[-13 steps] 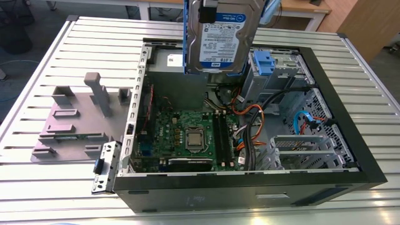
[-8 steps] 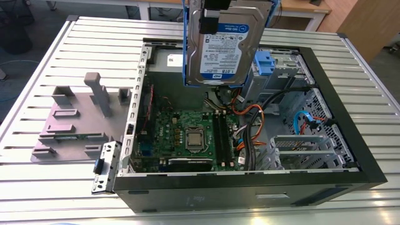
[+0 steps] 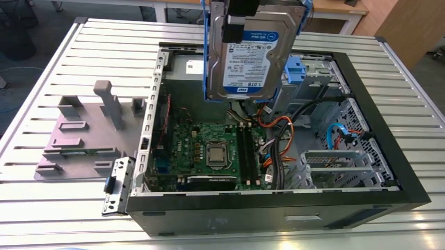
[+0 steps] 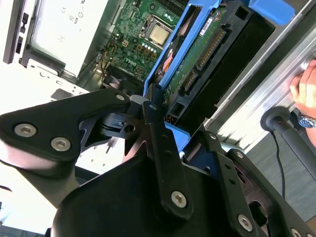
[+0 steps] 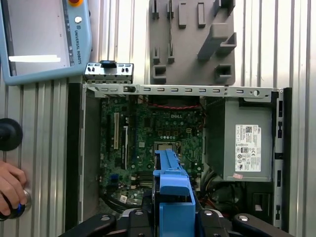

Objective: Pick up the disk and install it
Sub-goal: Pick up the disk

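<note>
Entry: the disk (image 3: 247, 52), a silver drive with a blue-and-white label and blue rails, is held upright in the air at 12 o'clock in the exterior view, above the open computer case (image 3: 278, 211) and with its label turned toward the camera. No part of it is seen touching the case. The gripper (image 3: 238, 23) is clamped on the upper end of the disk; in the second wrist view its black fingers (image 4: 157, 133) are pressed against a blue rail. The green motherboard (image 3: 208, 151) is laid flat on the case floor, at 6 o'clock from the disk. Orange and black cables (image 3: 278, 127) are bundled at 4 o'clock from the disk, and a small blue latch (image 3: 295, 67) is found at 3 o'clock, just beside it. A grey box with a white sticker (image 5: 242, 143) is seated in the case beside the motherboard. A grey holder plate (image 3: 76, 140) is set on the slatted metal table (image 3: 56, 208) at 9 o'clock from the case, and a small metal bracket (image 3: 116, 185) at 8 o'clock, against the case corner. A control tablet (image 5: 44, 39) and a person's hand (image 5: 10, 190) are seen on the table, apart from the case.
</note>
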